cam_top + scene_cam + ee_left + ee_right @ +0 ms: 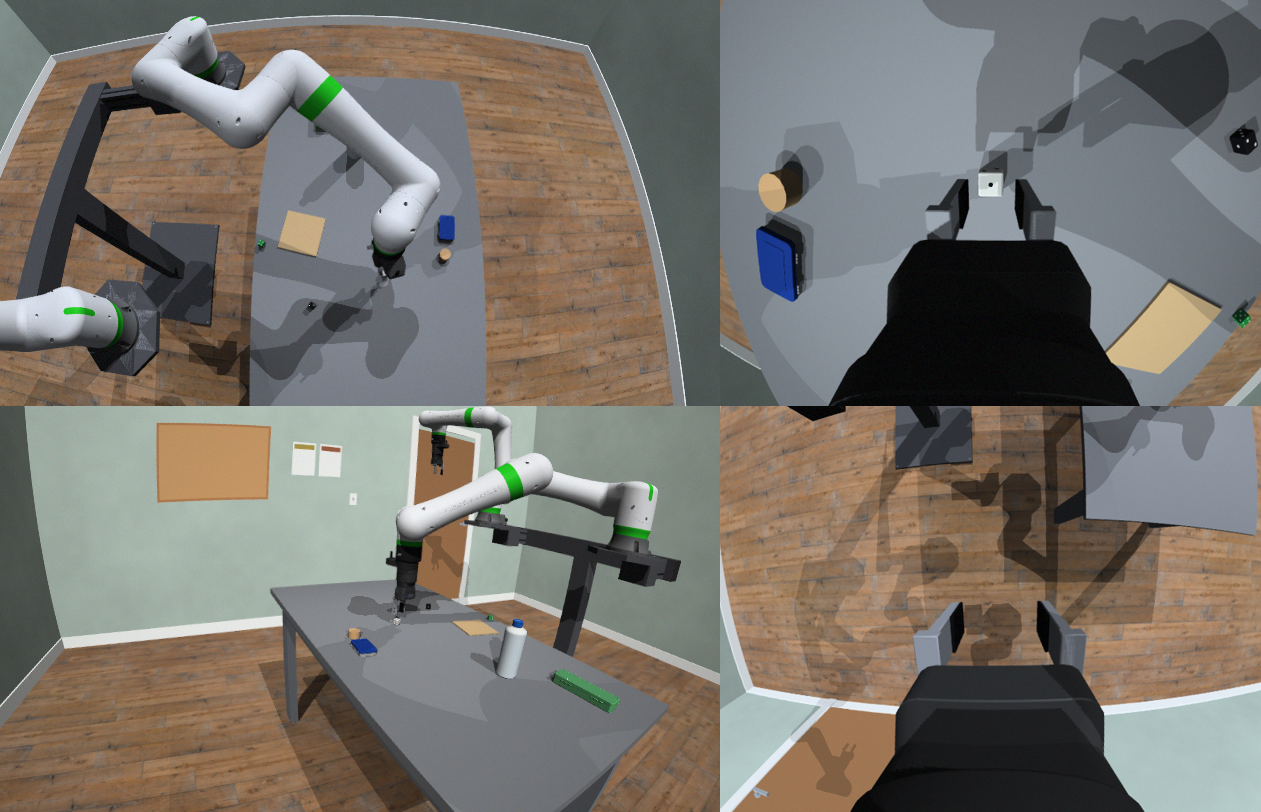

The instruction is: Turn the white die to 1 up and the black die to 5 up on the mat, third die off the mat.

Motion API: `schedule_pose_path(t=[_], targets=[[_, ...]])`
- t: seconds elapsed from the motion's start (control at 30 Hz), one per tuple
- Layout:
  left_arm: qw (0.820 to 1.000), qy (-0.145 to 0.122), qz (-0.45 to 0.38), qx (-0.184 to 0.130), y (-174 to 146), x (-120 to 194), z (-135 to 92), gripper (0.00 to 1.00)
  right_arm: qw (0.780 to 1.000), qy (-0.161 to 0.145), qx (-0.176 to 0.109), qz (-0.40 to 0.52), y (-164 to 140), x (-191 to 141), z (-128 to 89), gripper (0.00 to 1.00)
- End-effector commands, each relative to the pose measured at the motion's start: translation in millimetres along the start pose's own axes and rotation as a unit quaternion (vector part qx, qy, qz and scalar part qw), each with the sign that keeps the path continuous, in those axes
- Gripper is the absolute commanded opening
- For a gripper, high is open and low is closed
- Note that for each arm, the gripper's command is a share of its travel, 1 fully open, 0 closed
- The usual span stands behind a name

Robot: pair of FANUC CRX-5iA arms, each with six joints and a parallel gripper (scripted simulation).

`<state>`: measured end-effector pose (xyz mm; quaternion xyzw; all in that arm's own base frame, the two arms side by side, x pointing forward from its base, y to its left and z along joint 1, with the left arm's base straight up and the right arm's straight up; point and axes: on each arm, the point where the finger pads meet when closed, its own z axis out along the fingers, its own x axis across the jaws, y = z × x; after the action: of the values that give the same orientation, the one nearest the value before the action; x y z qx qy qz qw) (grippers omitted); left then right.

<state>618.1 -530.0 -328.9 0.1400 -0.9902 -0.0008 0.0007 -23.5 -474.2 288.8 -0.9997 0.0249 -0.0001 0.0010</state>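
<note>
The white die [396, 621] [990, 184] stands on the table with its single pip facing up. My left gripper [398, 609] [991, 194] is part-open just above it, with nothing held. The black die [311, 305] [428, 606] [1243, 142] is on the table, off the mat; I cannot tell its top number for certain. The tan mat [302, 233] [474, 627] [1161, 327] bears nothing. The green die [261, 244] [490, 617] [1241, 317] sits off the mat, near the table edge. My right gripper [438, 471] [999, 616] is open and empty, high up beyond the table.
A wooden cylinder [444, 255] [353, 633] [773, 192] and a blue box [446, 226] [364, 647] [775, 264] stand to one side of the white die. A white bottle [511, 653] and a long green box [584, 690] stand beyond the mat.
</note>
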Motion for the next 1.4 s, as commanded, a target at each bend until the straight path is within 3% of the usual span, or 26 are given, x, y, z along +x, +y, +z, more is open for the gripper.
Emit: schedule_pose_path(t=[0.0, 0.57, 1.37], targets=[[1.000, -0.001, 0.000, 0.001, -1, -1, 3, 0.70, 1.000, 0.000, -0.001, 0.000, 0, 0, -1, 1.00], [1.000, -0.001, 0.000, 0.001, -1, -1, 16, 0.70, 1.000, 0.000, -0.001, 0.000, 0, 0, -1, 1.00], [1.000, -0.001, 0.000, 0.001, -1, -1, 17, 0.70, 1.000, 0.000, -0.001, 0.000, 0, 0, -1, 1.00]])
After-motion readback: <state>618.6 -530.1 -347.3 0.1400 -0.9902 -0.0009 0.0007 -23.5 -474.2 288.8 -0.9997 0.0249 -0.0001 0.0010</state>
